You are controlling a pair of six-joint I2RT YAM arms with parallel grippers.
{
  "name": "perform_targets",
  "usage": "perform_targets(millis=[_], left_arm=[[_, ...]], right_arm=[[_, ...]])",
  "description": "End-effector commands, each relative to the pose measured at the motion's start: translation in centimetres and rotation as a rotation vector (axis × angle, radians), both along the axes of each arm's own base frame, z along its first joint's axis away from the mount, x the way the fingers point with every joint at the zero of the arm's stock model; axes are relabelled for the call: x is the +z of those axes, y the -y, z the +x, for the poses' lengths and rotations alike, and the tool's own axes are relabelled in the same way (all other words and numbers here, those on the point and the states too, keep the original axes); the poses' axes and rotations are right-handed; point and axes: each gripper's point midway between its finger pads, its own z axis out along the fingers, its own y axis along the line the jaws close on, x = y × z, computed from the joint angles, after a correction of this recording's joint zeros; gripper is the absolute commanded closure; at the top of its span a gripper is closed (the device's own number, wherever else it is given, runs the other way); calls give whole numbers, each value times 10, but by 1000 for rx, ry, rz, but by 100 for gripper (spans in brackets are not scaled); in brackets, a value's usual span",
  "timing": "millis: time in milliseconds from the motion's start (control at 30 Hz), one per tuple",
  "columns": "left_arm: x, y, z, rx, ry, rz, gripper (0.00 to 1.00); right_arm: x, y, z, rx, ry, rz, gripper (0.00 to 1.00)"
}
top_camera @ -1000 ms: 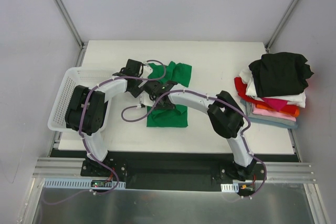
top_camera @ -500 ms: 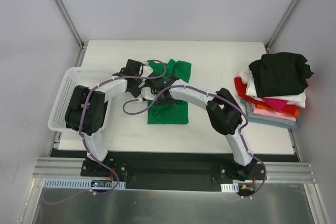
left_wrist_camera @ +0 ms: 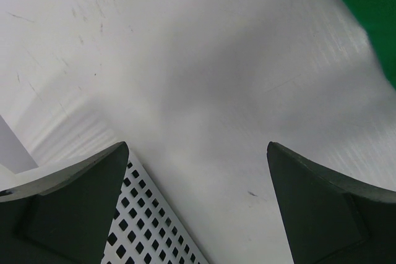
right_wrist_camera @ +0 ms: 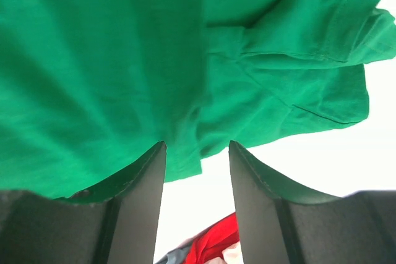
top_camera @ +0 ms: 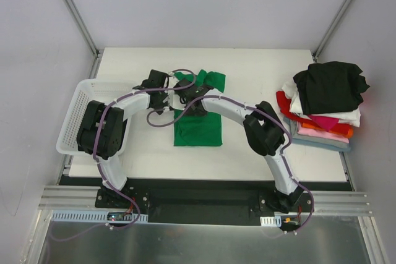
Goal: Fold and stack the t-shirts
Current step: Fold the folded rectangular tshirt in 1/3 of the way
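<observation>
The right claw point(right_wrist_camera: 197, 146) has just been opened part way, and the bright green soft cloth t-shirt point(top_camera: 198, 133) has been let go. The claw has also been moved from the near half of the shirt toward the far half. The near half is laid flat as a neat square in the middle of the white bench point(top_camera: 260, 72). The far half is bunched up. So one fold seems to be done, and more folding is likely needed before stacking. The left claw point(left_wrist_camera: 198, 146) is held wide, with nothing in it.

Counted: one green shirt alone. One pile of folded shirts point(top_camera: 322, 122) is seen at the right edge, with a black shirt point(top_camera: 328, 88) on top. About six more colours are seen under it, but the exact number cannot be told. One white plastic mesh basket point(top_camera: 73, 108) is seen on the left. Two claws.
</observation>
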Motion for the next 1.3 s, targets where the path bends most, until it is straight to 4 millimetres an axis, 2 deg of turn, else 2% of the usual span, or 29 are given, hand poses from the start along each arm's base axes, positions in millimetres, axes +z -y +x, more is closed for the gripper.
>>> perform_targets(millis=[0, 67, 133, 200, 233, 300, 333, 433, 500, 533, 633, 733, 1000, 1267], left_arm=[[34, -12, 18, 75, 109, 7, 5], [39, -14, 20, 82, 121, 10, 5], [48, -14, 20, 81, 140, 3, 5], [56, -12, 19, 76, 157, -12, 4], [57, -12, 20, 76, 161, -14, 4], [57, -13, 20, 81, 161, -12, 4], [56, -13, 20, 82, 159, -12, 4], [51, -15, 22, 92, 152, -15, 4], [49, -19, 27, 103, 150, -14, 4], [49, -20, 28, 107, 150, -17, 4], [49, -22, 35, 113, 152, -19, 4], [50, -23, 43, 117, 157, -19, 3], [45, -33, 56, 149, 153, -27, 3], [40, -33, 59, 157, 145, -35, 4]], right_arm=[[21, 1, 33, -25, 99, 20, 52], [23, 4, 33, -40, 98, 26, 52], [36, 7, 27, -48, 101, 54, 52], [49, 11, 14, -58, 105, 77, 50], [54, 13, 8, -58, 105, 85, 43], [55, 17, -10, -65, 93, 88, 36], [69, 18, -18, -65, 105, 112, 34], [79, 15, -52, -54, 77, 142, 32], [78, 12, -75, -27, 54, 132, 30], [74, 9, -90, -7, 45, 120, 28], [64, 3, -114, 28, 5, 110, 28], [50, 1, -130, 38, -34, 95, 27], [13, 5, -156, 42, -130, 55, 28], [-14, -6, -173, 68, -198, 42, 27]])
